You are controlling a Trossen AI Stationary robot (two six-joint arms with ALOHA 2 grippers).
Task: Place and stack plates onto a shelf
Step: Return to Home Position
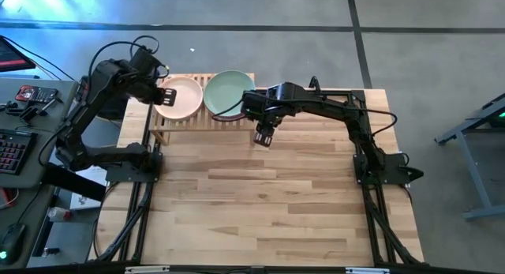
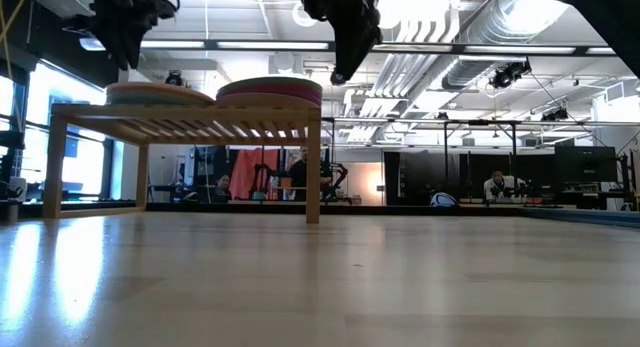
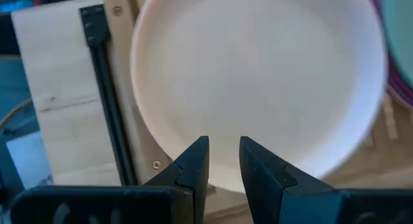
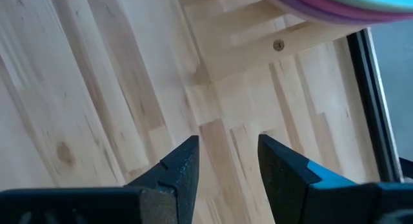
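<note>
Both stacks sit on the shelf at the worktop's far left, so the left gripper, narrowly parted and empty over the peach plate, should rise clear before swinging home, and the right gripper, parted and empty just near of the shelf, likewise.

Left plate stack, right plate stack, perhaps touching, atop the shelf at the table's far left

Overhead and table-level views share the shelf.
</note>
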